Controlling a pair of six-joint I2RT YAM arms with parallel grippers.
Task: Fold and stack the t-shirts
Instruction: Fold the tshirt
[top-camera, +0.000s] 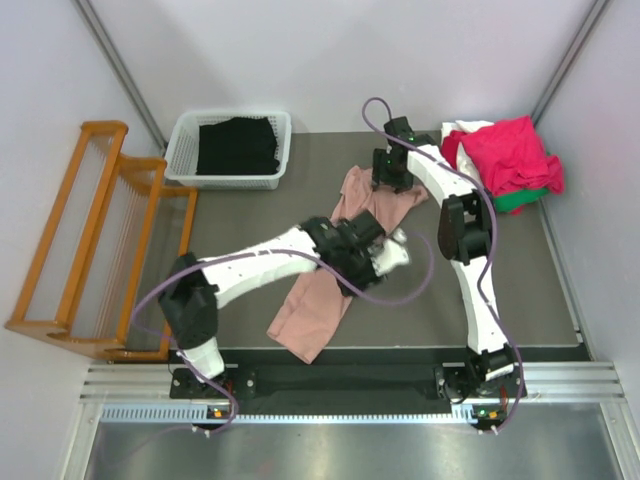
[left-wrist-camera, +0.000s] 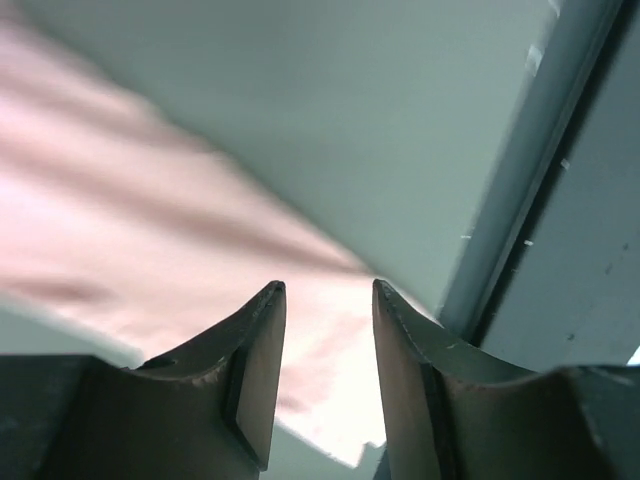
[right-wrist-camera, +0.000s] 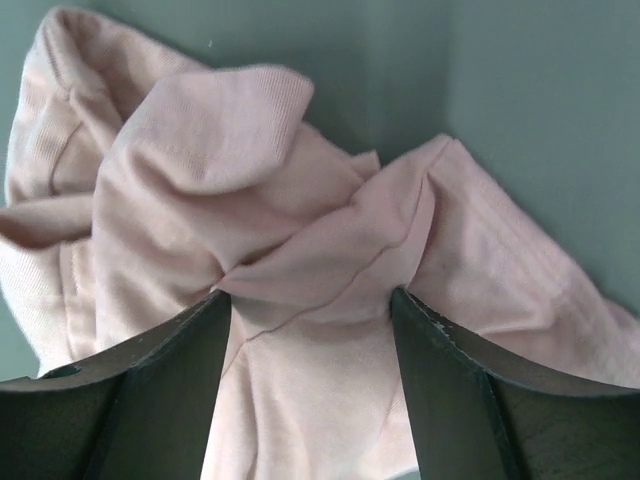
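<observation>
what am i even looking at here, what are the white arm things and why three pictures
They are two robot arms bolted at the table's near edge. The overhead picture shows both; the other two come from cameras on each wrist, looking past that arm's own fingers. A dusty-pink t-shirt lies crumpled on the grey table. The left end effector and the right end effector are open above it, holding nothing. More shirts are piled at the far right, and a white basket holds dark cloth. A wooden rack stands on the left.

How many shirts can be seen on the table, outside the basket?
4, as far as I can tell: a dusty-pink shirt spread in the middle under both arms, and a pile at the far right corner with a crimson shirt, a white one and a green one. More may be hidden inside that pile.
</observation>
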